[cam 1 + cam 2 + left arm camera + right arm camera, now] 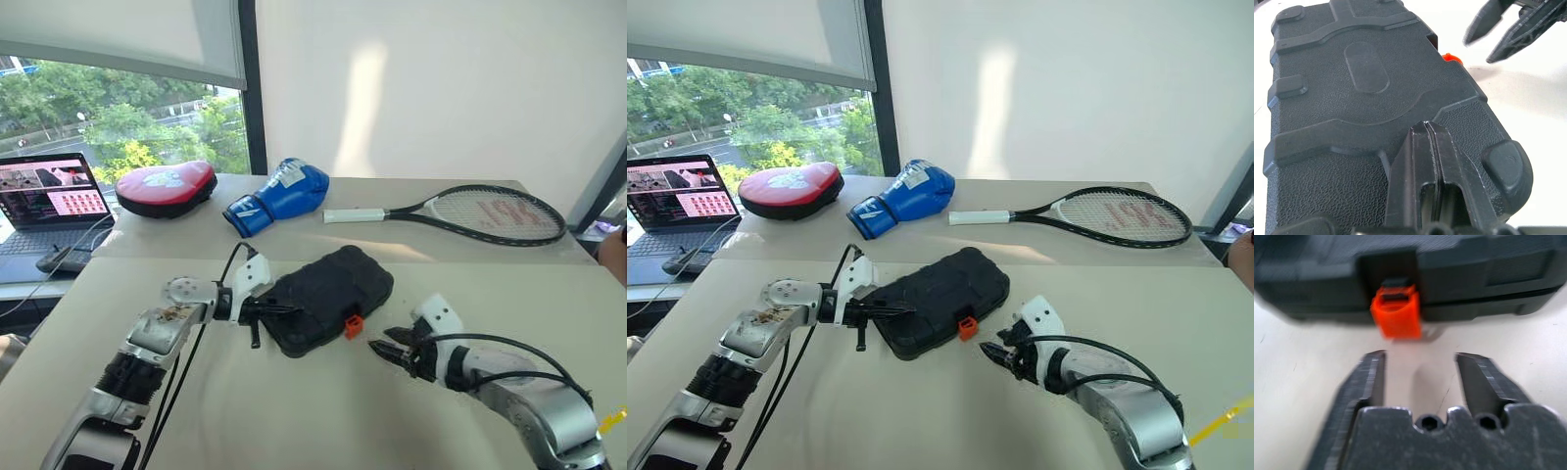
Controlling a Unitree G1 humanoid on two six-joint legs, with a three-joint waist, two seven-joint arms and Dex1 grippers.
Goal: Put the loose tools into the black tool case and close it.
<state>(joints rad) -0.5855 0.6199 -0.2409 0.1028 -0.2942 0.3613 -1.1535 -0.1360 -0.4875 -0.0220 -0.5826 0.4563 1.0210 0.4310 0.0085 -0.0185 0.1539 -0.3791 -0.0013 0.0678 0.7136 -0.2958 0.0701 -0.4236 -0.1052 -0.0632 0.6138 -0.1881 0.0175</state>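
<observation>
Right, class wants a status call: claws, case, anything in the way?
Left claw shut, resting on the closed case. Right claw open, facing the orange latch, not touching. Nothing between them.

An office-like test room: a pale worktop (294, 411) beside a large window (127, 117), with an open laptop (49, 201) and a tennis racket (480, 212) beyond the jaws.

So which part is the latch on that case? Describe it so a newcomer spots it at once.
Start at the near beige table, where the shut black case lies between the two arms. On its edge facing the open right pincer sits the latch. It is a small orange tab, the only bright spot on the case.
</observation>
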